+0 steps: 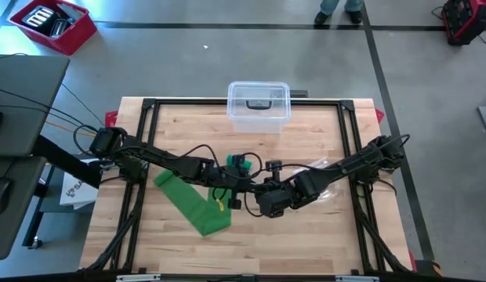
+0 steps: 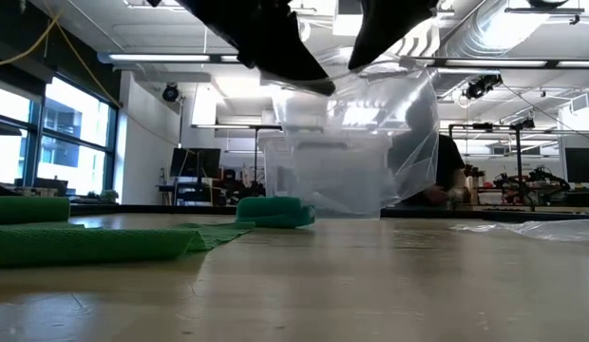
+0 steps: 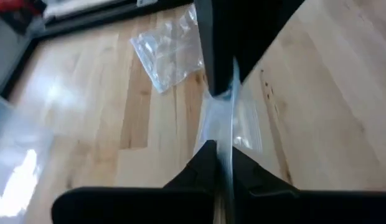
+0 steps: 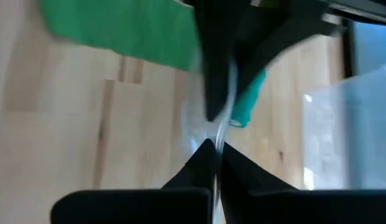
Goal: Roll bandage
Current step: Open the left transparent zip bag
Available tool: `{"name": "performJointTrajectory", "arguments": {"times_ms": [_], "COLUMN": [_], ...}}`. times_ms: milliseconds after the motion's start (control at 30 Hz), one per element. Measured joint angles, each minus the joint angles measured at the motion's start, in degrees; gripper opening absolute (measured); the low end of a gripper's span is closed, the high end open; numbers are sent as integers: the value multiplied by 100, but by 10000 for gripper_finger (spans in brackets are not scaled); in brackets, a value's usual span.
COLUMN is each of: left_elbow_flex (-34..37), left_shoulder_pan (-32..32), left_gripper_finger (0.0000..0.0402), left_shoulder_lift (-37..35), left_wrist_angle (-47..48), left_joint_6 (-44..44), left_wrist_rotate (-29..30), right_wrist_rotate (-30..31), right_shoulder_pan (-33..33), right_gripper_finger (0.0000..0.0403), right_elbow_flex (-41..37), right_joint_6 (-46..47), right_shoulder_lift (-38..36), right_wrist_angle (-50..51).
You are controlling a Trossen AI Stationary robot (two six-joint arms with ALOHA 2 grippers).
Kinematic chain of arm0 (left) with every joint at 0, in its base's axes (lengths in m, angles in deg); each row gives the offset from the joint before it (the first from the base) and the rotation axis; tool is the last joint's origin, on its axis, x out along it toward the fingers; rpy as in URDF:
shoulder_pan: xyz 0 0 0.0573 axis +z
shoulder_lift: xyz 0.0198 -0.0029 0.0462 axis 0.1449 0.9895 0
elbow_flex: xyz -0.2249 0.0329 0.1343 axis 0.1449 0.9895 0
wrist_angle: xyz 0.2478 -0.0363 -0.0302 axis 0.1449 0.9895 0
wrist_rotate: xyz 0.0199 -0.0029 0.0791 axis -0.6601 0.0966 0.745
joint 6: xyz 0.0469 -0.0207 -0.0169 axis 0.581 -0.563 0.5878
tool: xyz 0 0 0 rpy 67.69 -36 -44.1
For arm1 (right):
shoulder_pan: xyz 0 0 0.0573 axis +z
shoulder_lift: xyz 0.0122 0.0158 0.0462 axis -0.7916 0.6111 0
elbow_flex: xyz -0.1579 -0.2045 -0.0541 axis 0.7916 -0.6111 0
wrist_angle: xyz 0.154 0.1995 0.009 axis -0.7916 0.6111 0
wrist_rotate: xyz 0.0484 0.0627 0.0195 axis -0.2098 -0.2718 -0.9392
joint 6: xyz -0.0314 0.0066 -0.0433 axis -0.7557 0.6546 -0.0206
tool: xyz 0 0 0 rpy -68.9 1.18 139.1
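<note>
Both hands meet above the middle of the table [image 1: 321, 243]: the left hand [image 3: 219, 152] and the right hand [image 4: 216, 149] each pinch an edge of a clear plastic bag [image 2: 380, 142] held off the surface. The green bandage [image 1: 192, 204] lies partly unrolled, left of them, with a teal roll [image 1: 238, 163] just beyond, toward the far side.

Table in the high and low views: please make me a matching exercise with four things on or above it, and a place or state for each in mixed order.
Things:
1. green bandage strip
2. clear box
3. clear bag
4. bandage roll

Places or states:
A. stands at the far edge of the table
B. rolled up, lies near the middle of the table
C. unrolled, lies flat on the left part of the table
D. hangs above the table, pinched by the left gripper and the right gripper

Right pairs: 1-C, 2-A, 3-D, 4-B
</note>
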Motion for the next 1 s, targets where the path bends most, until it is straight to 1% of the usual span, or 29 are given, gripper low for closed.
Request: {"name": "performJointTrajectory", "arguments": {"times_ms": [100, 233, 300, 367, 467, 567, 700, 800, 833, 1000], "left_elbow_flex": [-2, -2, -2, -2, -2, -2, 0, 0, 0, 11], "left_shoulder_pan": [2, -20, -53, -89, -163, -246, -346, -405, -415, -412], "left_gripper_finger": [1, 1, 1, 1, 1, 0, 0, 0, 0, 0], "left_shoulder_lift": [1, 9, 9, 9, 9, 9, 9, -4, -7, -21], "left_wrist_angle": [251, 613, 780, 819, 707, 398, 155, 37, -18, -133], "left_joint_6": [-634, -1522, -1877, -2113, -2195, -2181, -2148, -2147, -2145, -2042], "left_wrist_rotate": [124, 566, 797, 931, 946, 811, 507, 417, 395, 371], "right_wrist_rotate": [208, 441, 525, 498, 308, 336, 566, 565, 455, -495], "right_shoulder_pan": [4, 48, 178, 365, 614, 678, 545, 436, 396, 139], "right_gripper_finger": [30, 86, 109, 122, 128, 129, 129, 129, 129, 129], "right_elbow_flex": [0, 0, 0, 0, -150, -352, -565, -616, -622, -641], "right_joint_6": [155, 430, 397, 153, -401, -690, -717, -722, -722, -441], "right_shoulder_lift": [0, -1, -11, -17, -22, -18, -10, 0, 0, -10], "right_wrist_angle": [220, 487, 453, 211, -543, -1105, -1360, -1392, -1407, -1320]}}
